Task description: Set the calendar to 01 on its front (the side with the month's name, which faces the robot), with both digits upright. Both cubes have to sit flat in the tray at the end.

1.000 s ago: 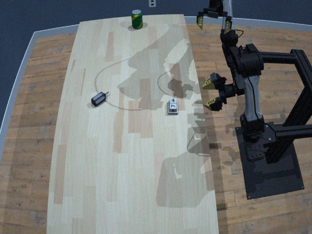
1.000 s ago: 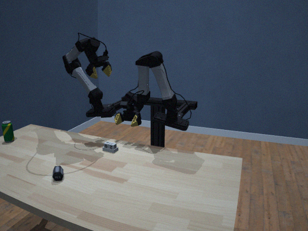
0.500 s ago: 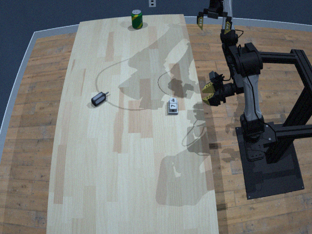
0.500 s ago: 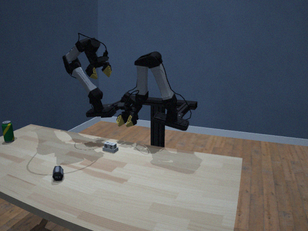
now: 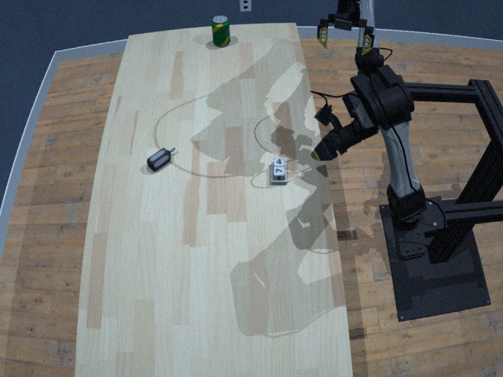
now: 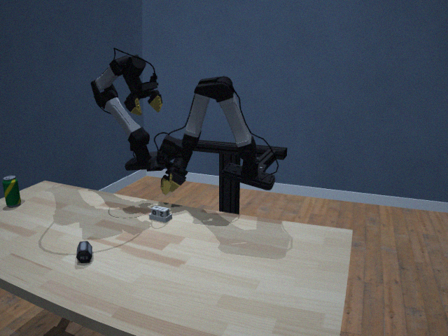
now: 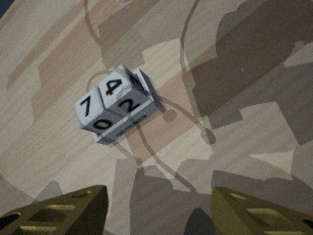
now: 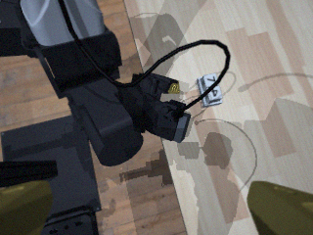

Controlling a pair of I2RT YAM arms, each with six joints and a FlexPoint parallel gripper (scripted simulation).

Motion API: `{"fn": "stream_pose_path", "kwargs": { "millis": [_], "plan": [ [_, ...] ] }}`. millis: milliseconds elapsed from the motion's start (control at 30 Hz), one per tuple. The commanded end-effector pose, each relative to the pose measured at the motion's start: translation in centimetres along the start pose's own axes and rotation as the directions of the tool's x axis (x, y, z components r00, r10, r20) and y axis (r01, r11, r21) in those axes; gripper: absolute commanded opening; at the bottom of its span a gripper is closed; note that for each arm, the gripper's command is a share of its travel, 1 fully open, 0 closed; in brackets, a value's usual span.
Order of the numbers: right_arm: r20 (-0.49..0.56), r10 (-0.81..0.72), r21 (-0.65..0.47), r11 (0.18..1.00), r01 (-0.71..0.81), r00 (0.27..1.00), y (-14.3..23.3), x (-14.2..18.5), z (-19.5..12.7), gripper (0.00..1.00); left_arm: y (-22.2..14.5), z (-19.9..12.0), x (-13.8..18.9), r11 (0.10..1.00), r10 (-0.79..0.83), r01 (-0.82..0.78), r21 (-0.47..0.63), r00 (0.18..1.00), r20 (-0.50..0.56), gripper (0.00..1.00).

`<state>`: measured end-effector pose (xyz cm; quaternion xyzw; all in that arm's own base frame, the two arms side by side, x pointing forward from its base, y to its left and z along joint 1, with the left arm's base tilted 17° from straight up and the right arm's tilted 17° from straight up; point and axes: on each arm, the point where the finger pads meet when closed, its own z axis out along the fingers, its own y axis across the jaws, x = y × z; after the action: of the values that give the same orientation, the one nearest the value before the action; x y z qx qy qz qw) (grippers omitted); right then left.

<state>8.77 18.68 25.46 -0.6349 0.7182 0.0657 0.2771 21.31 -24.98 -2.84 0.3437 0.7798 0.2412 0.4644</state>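
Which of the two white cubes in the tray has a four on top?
The white cube with 2 on its robot-facing side; the other white cube has 7 on top.

Left tool (image 5: 317,155) (image 6: 169,184) (image 7: 159,188) (image 8: 174,88): shifted toward the calendar (image 5: 278,172) (image 6: 160,213) (image 7: 118,105) (image 8: 210,90), now lower; wrist turned. Its fingers: closer together than one second ago, a gap remaining.
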Motion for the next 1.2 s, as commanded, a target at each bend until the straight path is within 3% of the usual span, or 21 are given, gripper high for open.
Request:
{"fn": "stream_pose_path", "kwargs": {
  "millis": [0, 367, 433, 733, 867, 1167],
  "plan": [
    [0.007, 0.003, 0.002, 1.000, -0.003, 1.000, 0.0, -0.3, 0.0, 1.00, -0.6, 0.8, -0.9, 0.970, 0.227, -0.213, 0.121, 0.966, -0.121, 0.55],
    [0.007, 0.003, 0.002, 1.000, -0.003, 1.000, 0.0, -0.3, 0.0, 1.00, 0.1, 3.6, -1.8, 0.765, 0.598, -0.479, 0.431, 0.777, -0.197, 0.55],
    [0.007, 0.003, 0.002, 1.000, -0.003, 1.000, 0.0, -0.3, 0.0, 1.00, 0.1, 3.6, -1.8, 0.765, 0.598, -0.479, 0.431, 0.777, -0.197, 0.55],
    [0.005, 0.012, 0.010, 1.000, -0.012, 1.000, -0.2, -0.3, 0.2, 1.00, 2.8, 4.9, -2.8, 0.466, 0.793, -0.541, 0.700, 0.606, -0.060, 0.55],
    [0.001, 0.074, 0.064, 0.995, -0.074, 0.997, -1.3, -0.2, 0.5, 1.00, 4.0, 5.7, -3.5, 0.398, 0.806, -0.535, 0.745, 0.591, -0.006, 0.55],
    [0.023, 0.259, 0.212, 0.943, -0.258, 0.966, -4.4, 0.1, 0.9, 1.00, 4.6, 8.3, -3.9, 0.361, 0.799, -0.520, 0.774, 0.600, 0.030, 0.55]
  ]
}}
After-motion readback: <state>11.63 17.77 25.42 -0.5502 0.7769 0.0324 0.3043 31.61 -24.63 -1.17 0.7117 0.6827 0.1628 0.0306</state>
